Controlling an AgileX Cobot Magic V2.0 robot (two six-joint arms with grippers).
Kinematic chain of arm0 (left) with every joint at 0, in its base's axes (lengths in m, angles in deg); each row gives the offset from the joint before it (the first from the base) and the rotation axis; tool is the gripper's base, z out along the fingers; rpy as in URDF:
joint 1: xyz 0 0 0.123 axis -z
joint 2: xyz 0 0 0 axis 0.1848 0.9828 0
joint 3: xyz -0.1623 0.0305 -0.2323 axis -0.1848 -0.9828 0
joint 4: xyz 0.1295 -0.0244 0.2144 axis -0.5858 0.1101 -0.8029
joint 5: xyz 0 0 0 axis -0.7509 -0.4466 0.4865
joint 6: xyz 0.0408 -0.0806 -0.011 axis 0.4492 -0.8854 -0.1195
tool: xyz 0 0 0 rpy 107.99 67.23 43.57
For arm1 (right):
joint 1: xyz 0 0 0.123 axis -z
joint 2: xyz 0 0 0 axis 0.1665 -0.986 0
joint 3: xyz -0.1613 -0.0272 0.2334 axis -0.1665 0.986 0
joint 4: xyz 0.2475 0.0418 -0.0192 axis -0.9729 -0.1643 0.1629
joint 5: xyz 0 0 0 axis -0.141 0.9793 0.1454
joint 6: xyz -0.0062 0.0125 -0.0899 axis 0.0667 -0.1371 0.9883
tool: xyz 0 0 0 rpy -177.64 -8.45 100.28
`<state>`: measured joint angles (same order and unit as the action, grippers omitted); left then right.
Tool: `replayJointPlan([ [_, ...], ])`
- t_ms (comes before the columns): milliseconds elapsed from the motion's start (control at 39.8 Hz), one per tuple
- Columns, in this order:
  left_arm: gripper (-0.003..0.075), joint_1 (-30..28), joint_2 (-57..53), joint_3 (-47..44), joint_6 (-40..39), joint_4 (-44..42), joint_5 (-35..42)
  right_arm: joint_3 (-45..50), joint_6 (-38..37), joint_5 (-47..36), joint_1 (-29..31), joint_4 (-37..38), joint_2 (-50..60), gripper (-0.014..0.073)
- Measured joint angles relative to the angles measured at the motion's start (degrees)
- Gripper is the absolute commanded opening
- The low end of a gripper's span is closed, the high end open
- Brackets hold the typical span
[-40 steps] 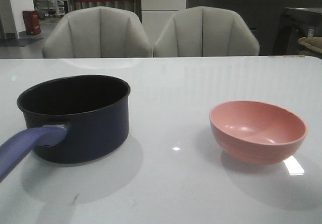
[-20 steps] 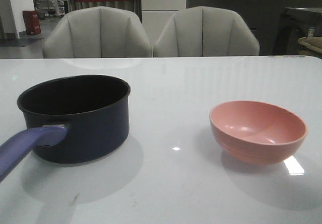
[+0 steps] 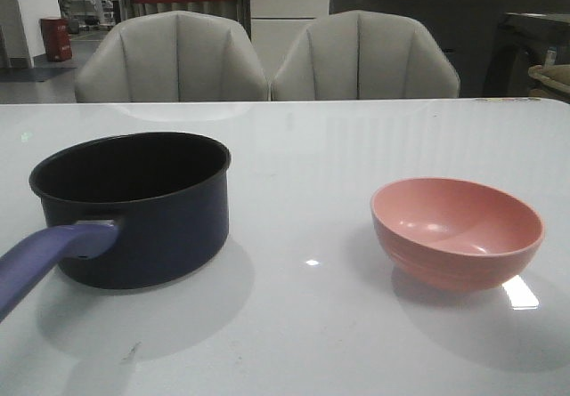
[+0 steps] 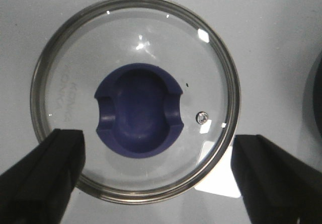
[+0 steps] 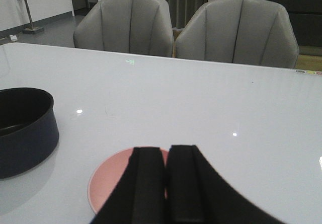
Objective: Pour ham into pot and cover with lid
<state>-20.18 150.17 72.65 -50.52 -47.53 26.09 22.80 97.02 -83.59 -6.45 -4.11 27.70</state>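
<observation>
The dark navy pot (image 3: 142, 209) with its purple-blue handle (image 3: 44, 258) stands at the left of the table; it also shows in the right wrist view (image 5: 25, 133). No ham shows anywhere: the pot's inside is dark and the pink bowl (image 3: 456, 231) looks empty. The glass lid (image 4: 133, 48) with its blue knob (image 4: 138, 110) lies flat on the table under my left gripper (image 4: 158, 183), which is open with a finger at each side of the lid's rim. My right gripper (image 5: 166, 151) is shut and empty, above the pink bowl (image 5: 108, 183). Neither gripper shows in the front view.
Two grey chairs (image 3: 174, 58) stand behind the table's far edge. A dark curved edge, probably the pot (image 4: 317, 98), shows beside the lid in the left wrist view. The white tabletop (image 3: 303, 173) lies between pot and bowl.
</observation>
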Motion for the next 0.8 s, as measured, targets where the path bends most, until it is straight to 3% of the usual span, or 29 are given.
replayJointPlan([
  [804,0.0627,-1.1,17.5,9.6,-2.7,0.4,-5.4,0.0,0.0,0.0,0.0,0.0,0.0,0.0149],
])
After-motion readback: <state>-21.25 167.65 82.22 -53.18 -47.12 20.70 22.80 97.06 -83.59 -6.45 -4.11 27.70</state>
